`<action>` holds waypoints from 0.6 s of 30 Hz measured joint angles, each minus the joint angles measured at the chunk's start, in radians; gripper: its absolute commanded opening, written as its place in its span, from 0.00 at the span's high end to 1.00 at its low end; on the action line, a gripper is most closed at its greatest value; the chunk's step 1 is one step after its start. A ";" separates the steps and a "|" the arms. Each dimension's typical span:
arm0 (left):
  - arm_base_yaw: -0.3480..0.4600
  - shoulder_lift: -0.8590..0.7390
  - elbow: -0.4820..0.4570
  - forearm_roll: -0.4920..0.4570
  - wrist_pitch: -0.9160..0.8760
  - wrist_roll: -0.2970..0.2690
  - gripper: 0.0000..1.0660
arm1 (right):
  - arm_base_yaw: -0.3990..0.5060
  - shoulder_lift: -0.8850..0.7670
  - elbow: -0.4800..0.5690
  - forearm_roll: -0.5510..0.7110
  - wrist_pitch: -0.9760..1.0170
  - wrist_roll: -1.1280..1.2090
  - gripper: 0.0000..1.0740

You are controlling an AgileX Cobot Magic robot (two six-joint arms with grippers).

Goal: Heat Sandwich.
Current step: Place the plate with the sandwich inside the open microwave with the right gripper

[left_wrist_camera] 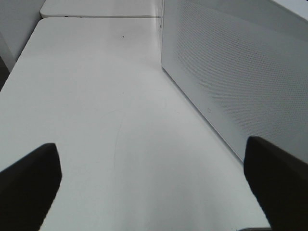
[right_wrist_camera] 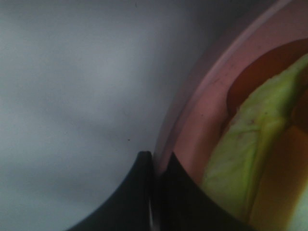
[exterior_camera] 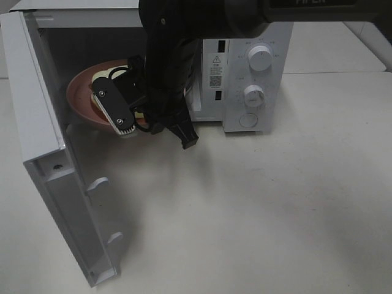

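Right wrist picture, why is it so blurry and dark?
Right wrist view: the camera sits very close to the plate and sandwich, so they blur, in dim light. High view: sharper, with soft shadows on the table.

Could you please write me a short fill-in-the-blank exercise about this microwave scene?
1. The microwave door stands ___.
2. The ___ lies on the pink plate.
3. The right gripper is ___ on the plate's rim.
4. The left gripper is ___ above the table.
Missing words: open; sandwich; shut; open.
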 measured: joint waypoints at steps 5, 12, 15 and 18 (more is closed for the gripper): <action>0.000 0.000 0.000 0.000 0.000 0.000 0.08 | 0.000 0.039 -0.070 -0.003 0.007 0.027 1.00; 0.000 0.000 0.000 0.000 0.000 0.000 0.08 | 0.000 0.099 -0.160 -0.004 0.034 0.051 1.00; 0.000 0.000 0.000 0.000 0.000 0.000 0.08 | -0.006 0.131 -0.211 -0.006 0.052 0.065 1.00; 0.000 0.000 0.000 0.000 0.000 0.000 0.08 | -0.010 0.145 -0.232 -0.009 0.052 0.090 1.00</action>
